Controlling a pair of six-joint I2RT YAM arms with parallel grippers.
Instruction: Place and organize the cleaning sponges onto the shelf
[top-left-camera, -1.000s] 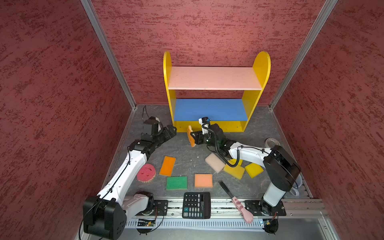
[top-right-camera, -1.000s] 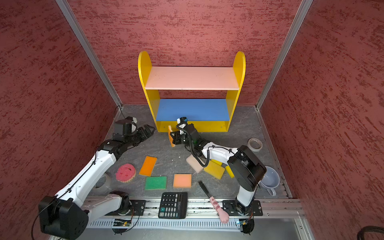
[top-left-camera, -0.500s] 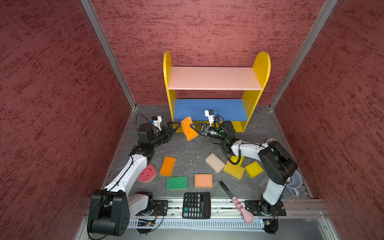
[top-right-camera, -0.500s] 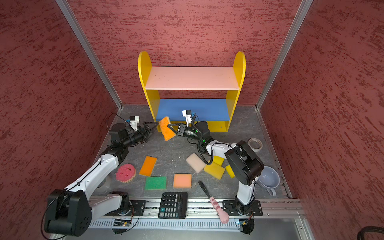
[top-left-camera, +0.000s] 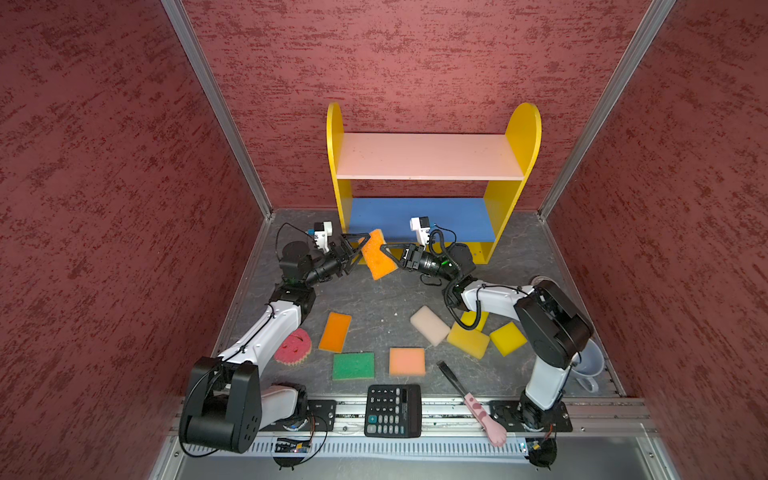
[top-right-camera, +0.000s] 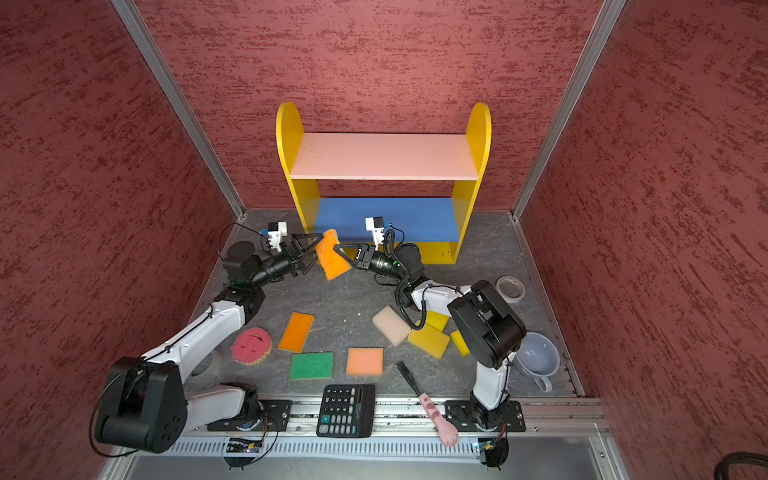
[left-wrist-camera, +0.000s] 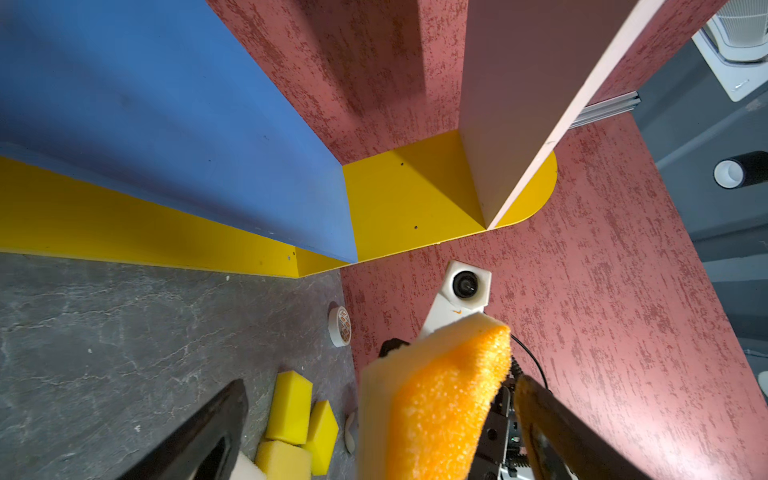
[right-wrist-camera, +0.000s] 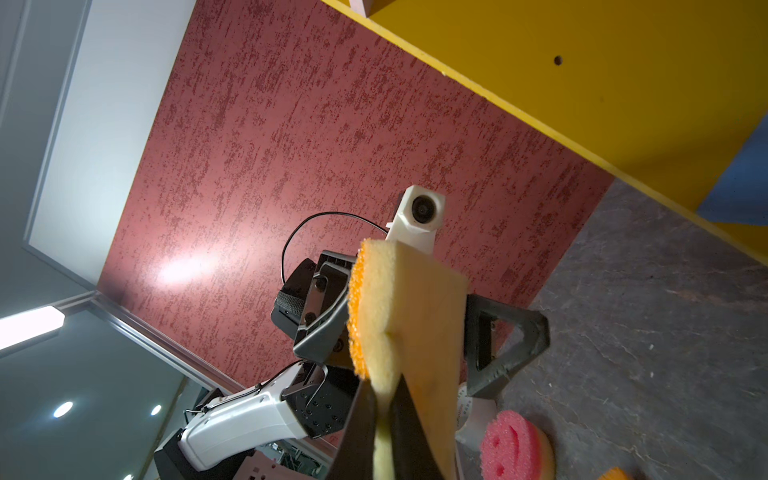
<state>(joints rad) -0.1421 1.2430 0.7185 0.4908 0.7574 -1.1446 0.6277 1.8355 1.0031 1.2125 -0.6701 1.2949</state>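
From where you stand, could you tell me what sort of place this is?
Likely a robot test cell: two arms bolted to a metal rail, red textured walls enclosing the tabletop, staged sponges.

We see both top views bright and evenly lit from above, with only soft shadows under the arms (top-left-camera: 266, 332) on the floor (top-left-camera: 374, 299). Straight wall posts (top-left-camera: 216, 108) lean outward near the edges, a wide-lens stretch. In the right wrist view a ceiling lamp (right-wrist-camera: 31, 326) burns white and pale glare sits on the red wall (right-wrist-camera: 187, 268). In the left wrist view the pink board (left-wrist-camera: 519, 104) throws a sharp shadow on the yellow panel (left-wrist-camera: 395, 187). There the sponge (left-wrist-camera: 436, 399) and nearest fingers (left-wrist-camera: 199, 432) look soft, too close to the lens.
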